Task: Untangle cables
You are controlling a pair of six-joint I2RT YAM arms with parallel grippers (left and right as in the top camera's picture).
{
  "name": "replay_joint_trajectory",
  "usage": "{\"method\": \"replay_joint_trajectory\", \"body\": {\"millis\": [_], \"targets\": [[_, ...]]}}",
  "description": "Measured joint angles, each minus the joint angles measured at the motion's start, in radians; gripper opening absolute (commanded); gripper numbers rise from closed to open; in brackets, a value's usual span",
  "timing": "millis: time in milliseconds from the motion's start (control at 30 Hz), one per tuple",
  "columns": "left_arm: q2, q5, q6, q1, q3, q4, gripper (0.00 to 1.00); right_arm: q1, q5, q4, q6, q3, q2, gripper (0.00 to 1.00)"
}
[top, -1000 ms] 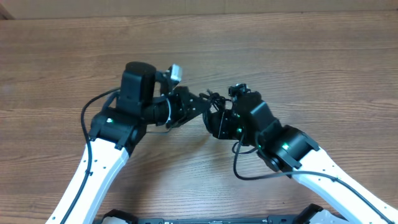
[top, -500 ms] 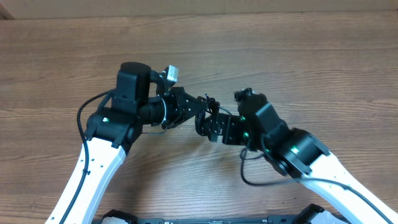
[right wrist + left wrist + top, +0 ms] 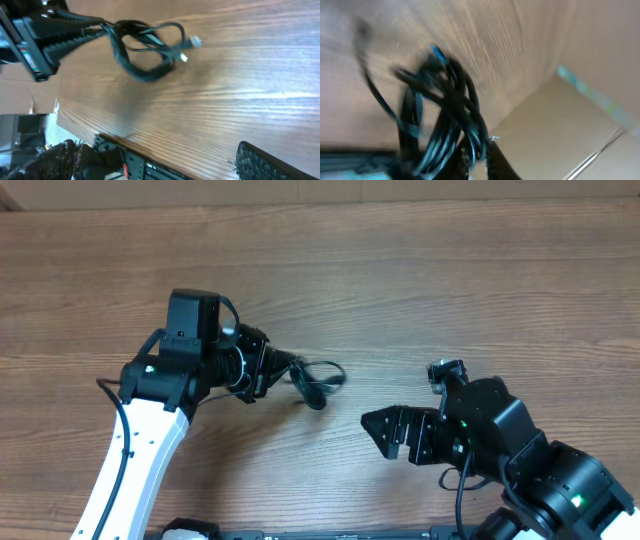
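At the left fingers (image 3: 281, 366), a motion-blurred bunch of cables (image 3: 451, 107), gripped; right fingers (image 3: 385, 424) wide apart, empty.

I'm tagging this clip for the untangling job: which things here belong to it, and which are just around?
Job: cables, bunched in the shut left gripper; right gripper, open, apart from them.
Around: wooden table; thick black arm wiring.

You see a brown wood-grain table (image 3: 450, 290) under even light; a plain beige panel (image 3: 300, 190) borders its far edge.
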Motion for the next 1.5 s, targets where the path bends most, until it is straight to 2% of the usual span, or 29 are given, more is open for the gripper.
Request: {"method": "replay_joint_trajectory", "body": {"millis": [233, 400, 667, 800, 900, 1000, 1133, 1333, 1500], "targets": [[0.0, -0.024, -0.323, 0.0, 0.0, -0.008, 0.04, 0.11, 0.03, 0.039, -0.001, -0.016, 0.073, 1.0], [0.0, -0.05, -0.425, 0.001, 0.0, -0.022, 0.04, 0.234, 0.101, 0.154, 0.016, -0.026, 0.221, 1.0], [0.0, -0.101, -0.466, 0.001, 0.001, -0.191, 0.04, 0.288, 0.171, 0.23, 0.203, -0.027, 0.449, 1.0], [0.0, -0.133, -0.47, 0.001, 0.001, -0.245, 0.04, 0.288, 0.182, 0.232, 0.213, -0.029, 0.456, 1.0], [0.0, -0.135, -0.48, 0.001, 0.001, -0.243, 0.04, 0.29, 0.188, 0.239, 0.171, -0.029, 0.456, 1.0], [0.0, -0.135, -0.499, 0.001, 0.001, -0.237, 0.04, 0.294, 0.192, 0.262, 0.145, -0.029, 0.456, 0.9], [0.0, -0.134, -0.537, 0.001, 0.001, -0.233, 0.05, 0.3, 0.186, 0.276, 0.237, -0.032, 0.458, 0.8], [0.0, -0.135, -0.573, 0.001, 0.001, -0.189, 0.04, 0.362, 0.184, 0.444, 0.39, -0.073, 0.523, 0.74], [0.0, -0.135, -0.588, 0.001, 0.001, -0.169, 0.04, 0.393, 0.211, 0.56, 0.439, -0.091, 0.637, 0.69]]}}
